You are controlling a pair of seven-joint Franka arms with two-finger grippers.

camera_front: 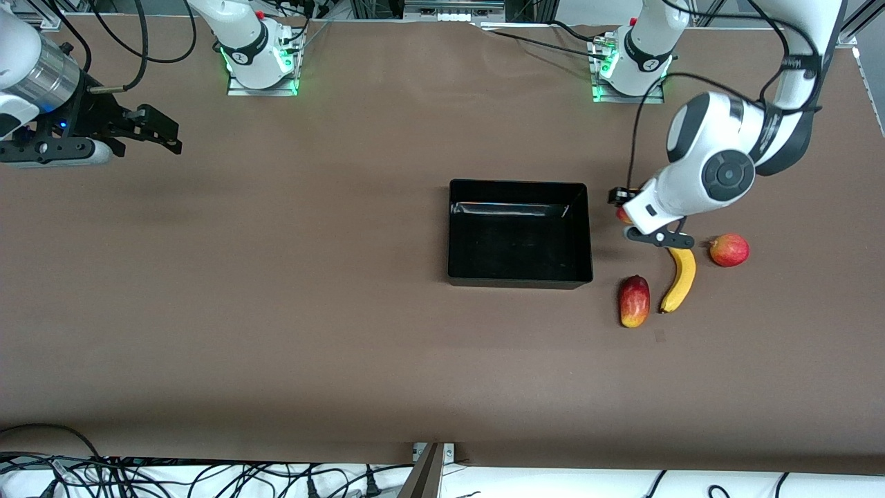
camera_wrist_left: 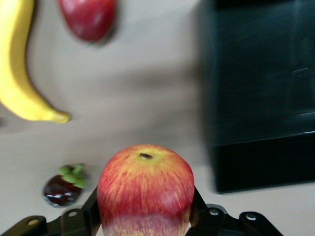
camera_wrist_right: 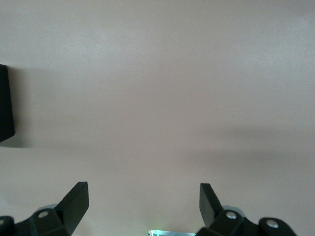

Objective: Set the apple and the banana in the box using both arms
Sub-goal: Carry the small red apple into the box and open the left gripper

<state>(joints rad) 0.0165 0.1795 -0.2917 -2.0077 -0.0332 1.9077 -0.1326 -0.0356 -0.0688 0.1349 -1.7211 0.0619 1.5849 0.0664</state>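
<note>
My left gripper [camera_front: 626,209] is shut on the apple [camera_wrist_left: 145,191], red with yellow streaks, and holds it well above the table beside the box's end toward the left arm. In the front view only a red sliver of the apple [camera_front: 623,215] shows under the hand. The black open-top box [camera_front: 518,185] is empty and also shows in the left wrist view [camera_wrist_left: 261,88]. The yellow banana [camera_front: 679,278] lies on the table nearer to the front camera than the left gripper; it also shows in the left wrist view [camera_wrist_left: 15,73]. My right gripper [camera_front: 166,137] is open and empty [camera_wrist_right: 142,189], waiting at the right arm's end of the table.
An elongated red-and-yellow fruit [camera_front: 634,301] lies beside the banana, toward the box. A round pinkish-red fruit [camera_front: 729,250] lies beside the banana toward the left arm's end. A small dark fruit with green leaves [camera_wrist_left: 61,187] sits on the table under the left hand.
</note>
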